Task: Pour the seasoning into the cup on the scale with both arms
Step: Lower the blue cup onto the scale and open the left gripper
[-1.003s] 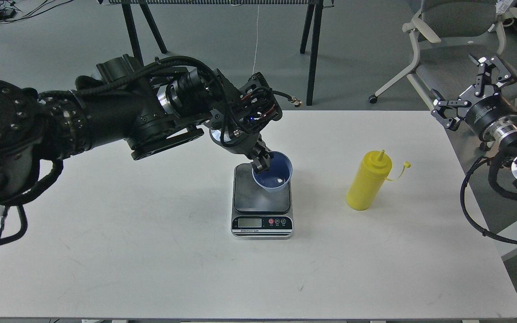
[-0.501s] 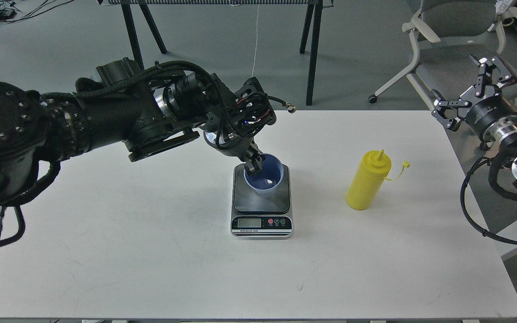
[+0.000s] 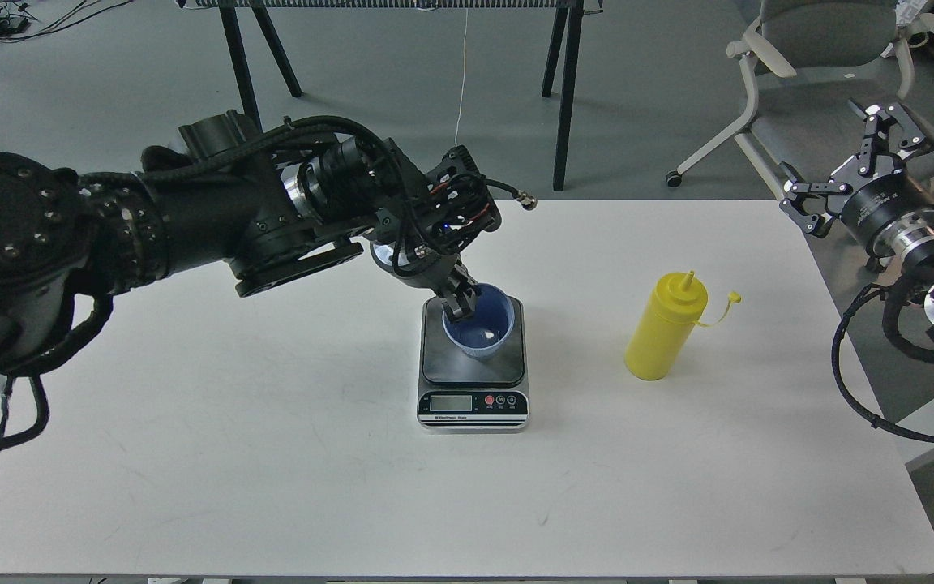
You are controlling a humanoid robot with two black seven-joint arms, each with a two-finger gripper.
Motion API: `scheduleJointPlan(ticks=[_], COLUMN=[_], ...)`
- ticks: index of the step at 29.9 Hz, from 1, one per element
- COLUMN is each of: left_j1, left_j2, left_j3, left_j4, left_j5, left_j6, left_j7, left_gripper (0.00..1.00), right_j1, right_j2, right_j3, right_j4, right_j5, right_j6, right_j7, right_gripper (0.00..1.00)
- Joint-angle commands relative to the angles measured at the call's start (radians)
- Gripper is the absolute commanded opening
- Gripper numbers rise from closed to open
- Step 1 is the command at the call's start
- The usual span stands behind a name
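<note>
The light blue cup (image 3: 483,334) is held tilted over the dark plate of the scale (image 3: 447,367) at the middle of the table; I cannot tell whether its base touches the plate. My left gripper (image 3: 459,305) reaches down from the left and is shut on the cup's far-left rim. The yellow seasoning bottle (image 3: 665,331) stands upright to the right of the scale, its nozzle uncovered and its tethered cap hanging to the right. My right gripper (image 3: 840,156) is open and empty, raised beyond the table's right edge, well away from the bottle.
The white table (image 3: 272,454) carries only the scale and the bottle. An office chair (image 3: 807,49) stands behind the right gripper. Black stand legs (image 3: 566,89) are on the floor beyond the table's far edge.
My left gripper has moved the cup left and down from a tilted position at the plate's right side to over the plate's middle, still tilted. The right arm and the bottle have not moved.
</note>
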Motion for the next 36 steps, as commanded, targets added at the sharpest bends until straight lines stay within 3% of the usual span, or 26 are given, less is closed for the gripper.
scheduleJointPlan(ticks=[1, 12, 25, 36], left_j1=[0.01, 0.019, 0.018, 0.016], left_j2=[0.0, 0.006, 0.005, 0.0], left_j3=[0.0, 0.003, 0.0, -0.001], left_j4=[0.0, 0.001, 0.004, 0.031], left_j5=[0.0, 0.0, -0.01, -0.012], left_j6=[0.0, 0.0, 0.0, 0.0], left_j7=[0.0, 0.0, 0.0, 0.0], left_gripper=[0.05, 0.08, 0.24, 0.27], right_j1=[0.0, -0.001, -0.003, -0.011], right_j2=[0.0, 0.001, 0.0, 0.001], right_j3=[0.0, 0.0, 0.0, 0.001], right_j4=[0.0, 0.0, 0.0, 0.002], right_j5=[0.0, 0.0, 0.0, 0.0], right_j6=[0.0, 0.0, 0.0, 0.0], right_j7=[0.0, 0.0, 0.0, 0.0], right_gripper=[0.99, 0.99, 0.99, 0.99])
